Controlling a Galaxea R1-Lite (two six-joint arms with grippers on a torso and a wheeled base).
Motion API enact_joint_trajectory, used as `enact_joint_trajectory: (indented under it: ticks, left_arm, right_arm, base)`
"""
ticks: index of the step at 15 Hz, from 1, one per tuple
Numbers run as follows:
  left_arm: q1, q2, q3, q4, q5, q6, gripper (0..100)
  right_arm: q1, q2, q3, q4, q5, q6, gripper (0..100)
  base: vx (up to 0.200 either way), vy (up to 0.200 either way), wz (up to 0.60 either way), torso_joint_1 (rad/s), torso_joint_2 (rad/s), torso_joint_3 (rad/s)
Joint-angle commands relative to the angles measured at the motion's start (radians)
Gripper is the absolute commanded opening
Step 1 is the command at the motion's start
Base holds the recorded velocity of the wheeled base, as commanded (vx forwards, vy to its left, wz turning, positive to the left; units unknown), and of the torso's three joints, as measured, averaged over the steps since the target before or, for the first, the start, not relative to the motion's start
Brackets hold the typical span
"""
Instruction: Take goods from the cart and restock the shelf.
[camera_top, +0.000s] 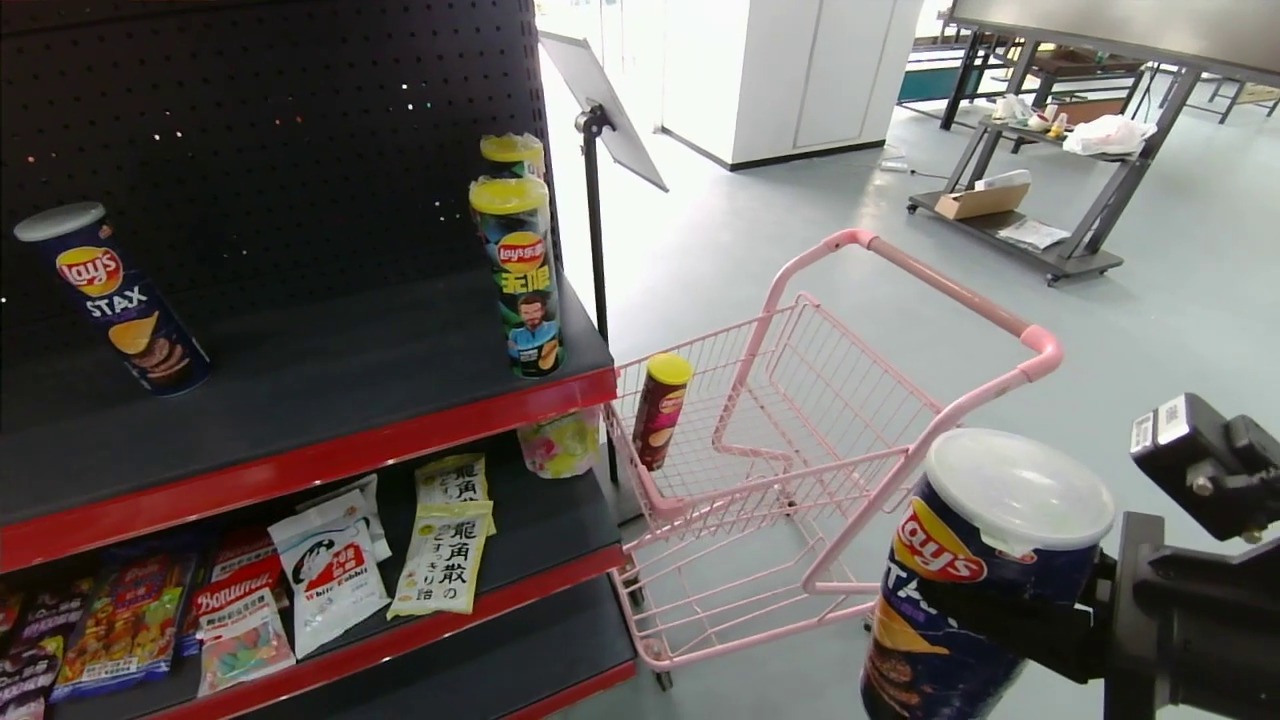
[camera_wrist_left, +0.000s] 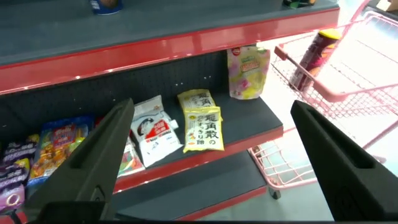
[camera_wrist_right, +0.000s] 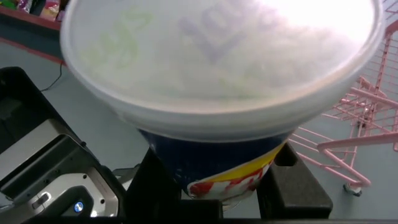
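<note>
Right pincer grips the blue can upright; the top shelf lies ahead to its left, beyond the cart.

- The left gripper held nothing; its 2 dark fingers were spread wide apart, facing the shelf.
- On the lower shelf board, a white bag lay just beside a yellow bag.
- A pale pouch stood upright near the shelf's end.
- Colourful packets lay on the white bag's far side.
- The pink cart stood just beside the shelf's end, with 1 yellow-lidded can tilted in its basket.
</note>
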Motion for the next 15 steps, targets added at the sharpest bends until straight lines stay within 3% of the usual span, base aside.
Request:
enact_joint_trajectory:
  ticks: [1, 7, 10, 15]
  left_arm:
    - [-0.001, 0.001, 0.0, -0.001, 0.001, 0.0, 100]
    - [-0.001, 0.001, 0.0, -0.001, 0.001, 0.0, 100]
    - [0.001, 0.001, 0.0, -0.001, 0.001, 0.0, 100]
    - [0.001, 0.001, 0.0, -0.001, 0.001, 0.0, 100]
  right_arm:
    - [0.0, 0.007, -0.002, -0.003, 0.003, 0.0, 0]
    - [0.0, 0.011, 0.001, -0.003, 0.003, -0.001, 0]
    - [0.003, 0.007, 0.007, -0.003, 0.006, -0.024, 0]
    - [0.004, 0.031, -0.011, -0.006, 0.014, -0.043, 0]
  base:
    - [0.0, 0.0, 0.6, 0.007, 0.01, -0.002]
    - [0.0, 0.0, 0.6, 0.004, 0.0, 0.002]
    - [0.0, 0.0, 0.0, 0.0, 0.0, 0.0]
    - [0.0, 0.2, 0.0, 0.003, 0.0, 0.002]
